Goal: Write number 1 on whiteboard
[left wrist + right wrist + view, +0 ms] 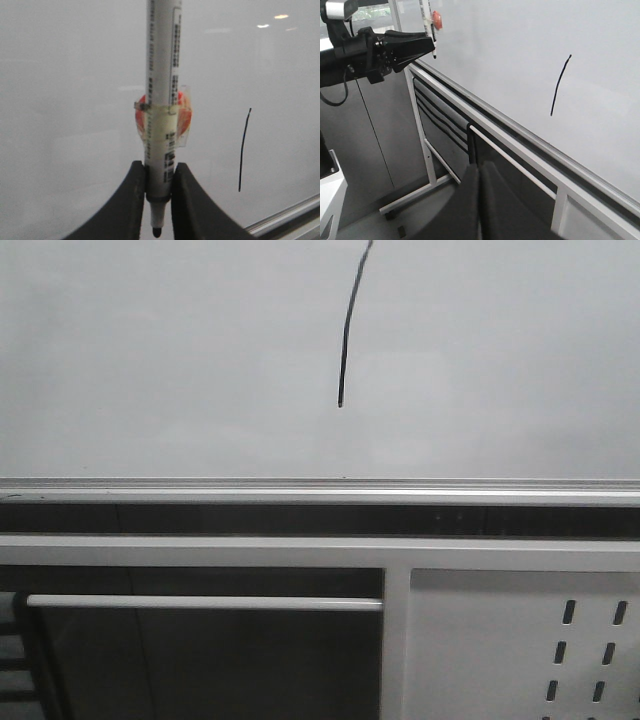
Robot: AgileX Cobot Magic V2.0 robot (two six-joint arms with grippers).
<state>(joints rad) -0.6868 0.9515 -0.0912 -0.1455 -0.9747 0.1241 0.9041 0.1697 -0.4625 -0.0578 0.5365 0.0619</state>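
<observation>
Number 1 (347, 328) on whiteboard (150, 360), marker (161, 100) in left hand (159, 187)

Floor (370, 227): plain grey, seen only in the right wrist view. The stand's foot bar (417, 195) lay flat on it, with a dark caster (390, 216) under its near end.

Whiteboard (150, 360): pale and upright above the silver bottom rail (300, 488). In the front view the number 1 (347, 330) sat at 12 o'clock as a thin black stroke, slightly curved. Its top ran off the frame edge and its lower end stopped well above the rail.
</observation>
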